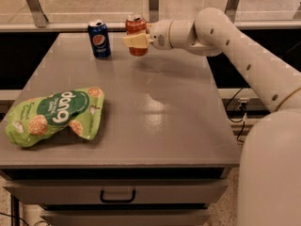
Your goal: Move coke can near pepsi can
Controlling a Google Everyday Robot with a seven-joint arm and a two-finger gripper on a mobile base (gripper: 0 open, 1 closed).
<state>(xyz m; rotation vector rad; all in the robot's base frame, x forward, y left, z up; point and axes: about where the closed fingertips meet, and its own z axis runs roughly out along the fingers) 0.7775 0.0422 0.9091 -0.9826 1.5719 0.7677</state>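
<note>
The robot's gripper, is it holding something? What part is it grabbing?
Yes. The gripper holds the red-orange aluminium coke can, with its fingers clamped around the middle of the can's side.

Arm: off-white glossy plastic, with fat rounded tube segments and a bulbous joint. Small dark round holes or screws are dotted along the shell. There's a thin tan seam ring near the shoulder end. Wrist: short white cylinder with a greyish round spot on its side. Gripper: at the arm tip, upper centre of view, on the coke can. Its fingers are cream-yellow, flat and blocky, pressed against the can. Body: big smooth off-white curved shell, bottom right.
</note>
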